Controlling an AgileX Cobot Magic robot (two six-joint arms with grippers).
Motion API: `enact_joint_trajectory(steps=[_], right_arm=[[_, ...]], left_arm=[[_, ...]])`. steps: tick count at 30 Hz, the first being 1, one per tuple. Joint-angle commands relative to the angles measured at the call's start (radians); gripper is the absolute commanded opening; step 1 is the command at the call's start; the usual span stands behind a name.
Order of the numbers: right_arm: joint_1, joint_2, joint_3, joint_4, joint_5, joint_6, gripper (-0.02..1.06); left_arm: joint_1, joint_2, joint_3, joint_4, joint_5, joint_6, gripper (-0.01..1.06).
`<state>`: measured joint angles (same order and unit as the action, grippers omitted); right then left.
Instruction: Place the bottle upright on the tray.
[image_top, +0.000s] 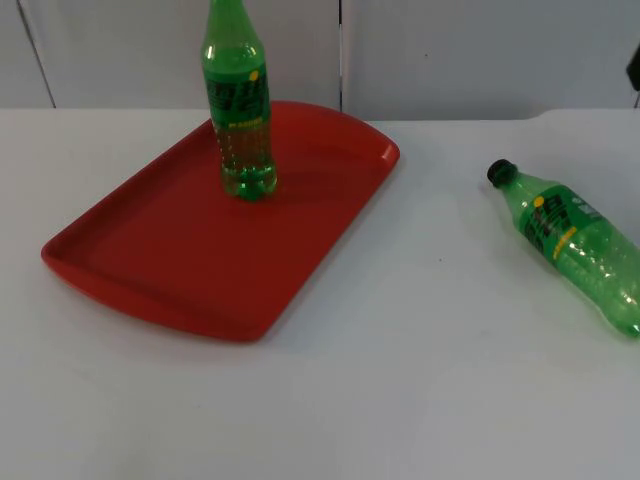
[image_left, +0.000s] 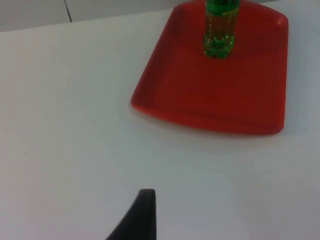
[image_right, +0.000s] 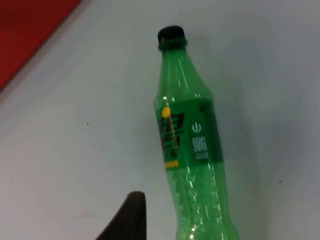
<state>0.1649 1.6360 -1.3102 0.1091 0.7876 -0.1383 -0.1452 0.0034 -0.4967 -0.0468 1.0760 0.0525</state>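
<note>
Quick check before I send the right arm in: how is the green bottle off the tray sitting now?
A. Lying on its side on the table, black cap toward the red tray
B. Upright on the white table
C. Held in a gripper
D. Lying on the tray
A: the second bottle lies flat on the white table, its black cap toward the red tray, where another bottle already stands upright.

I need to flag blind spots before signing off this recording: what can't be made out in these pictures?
- Standing bottle on the red tray: its cap is cut off by the frame edge in the top and left wrist views.
- Lying bottle: its base is cut off by the frame edge in the top and right wrist views.
- Label text: too small to read in the top view.
- Both grippers: open or shut cannot be told.
</note>
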Motion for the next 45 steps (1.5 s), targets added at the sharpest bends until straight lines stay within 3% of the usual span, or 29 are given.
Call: enact_joint_trajectory(steps=[1,13,19,36,45], right_arm=[[0.01,0.031,-0.044,-0.011,0.0,-0.012,1.04],[0.05,0.206,-0.235,-0.034,0.062,-0.012,1.04],[0.091,0.335,-0.35,-0.055,0.142,-0.01,1.04],[0.088,0.582,-0.374,-0.109,0.027,0.066,1.04],[0.091,0.699,-0.486,-0.109,0.068,0.09,1.04]], left_arm=[[-0.005,-0.003,0.004,-0.005,-0.001,-0.008,0.98],[-0.005,-0.003,0.004,-0.005,-0.001,-0.008,0.98],[-0.005,-0.003,0.004,-0.005,-0.001,-0.008,0.98],[-0.005,-0.003,0.004,-0.005,-0.001,-0.008,0.98],[-0.005,-0.003,0.004,-0.005,-0.001,-0.008,0.98]])
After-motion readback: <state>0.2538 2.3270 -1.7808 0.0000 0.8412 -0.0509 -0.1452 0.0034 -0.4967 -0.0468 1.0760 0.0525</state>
